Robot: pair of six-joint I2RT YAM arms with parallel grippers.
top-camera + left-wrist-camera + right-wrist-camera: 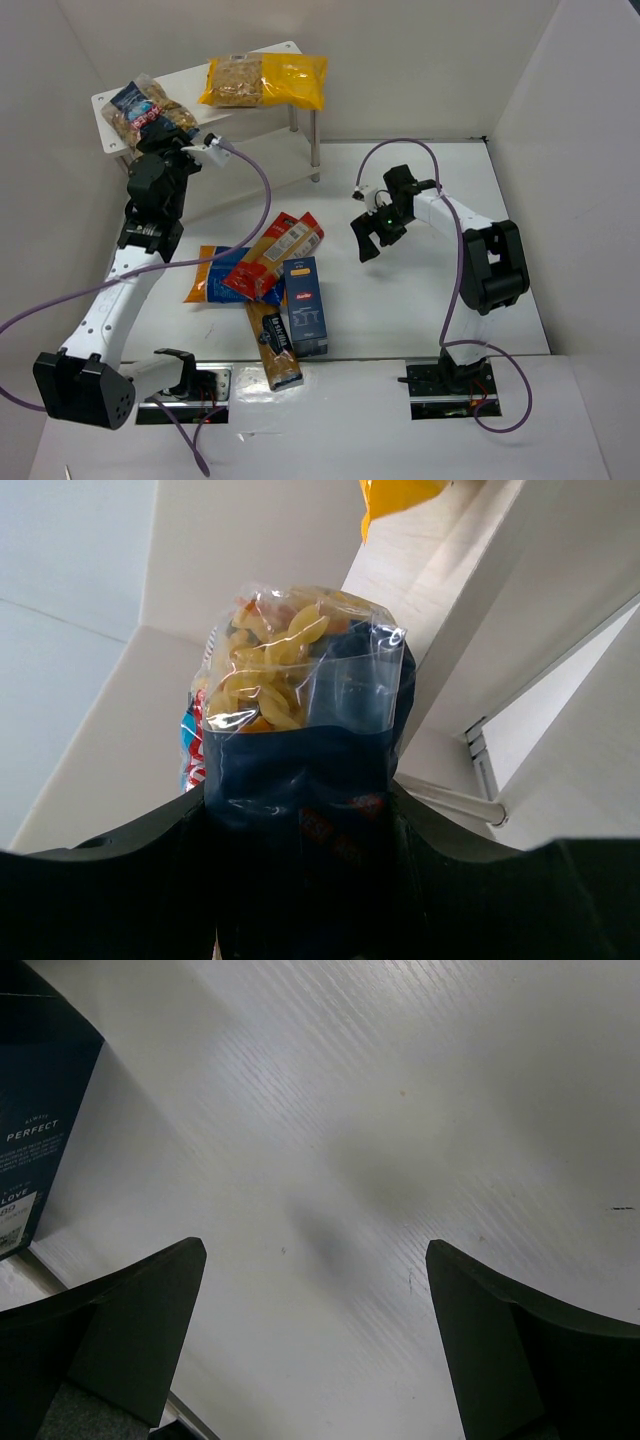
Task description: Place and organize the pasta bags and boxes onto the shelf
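Standing at 11 o'clock on the table (400, 310), the shelf (190, 84) is seen with the yellow bag (265, 80) laid flat at the 3 o'clock end of its top board. At the 9 o'clock end, the clear bag (150, 108) is clamped in the left gripper (160, 135). Its blue-labelled part is pinched between the fingers (140, 860), and its pasta-filled end is thrust out at 12 o'clock from them. Toward 5 o'clock of that gripper the rest are heaped: the tan-and-dark box (275, 350), red-orange box (275, 250), orange-and-blue bag (208, 277) and dark blue box (305, 305). At the heap's 3 o'clock, the right gripper (372, 238) is held spread wide, nothing between its fingers.
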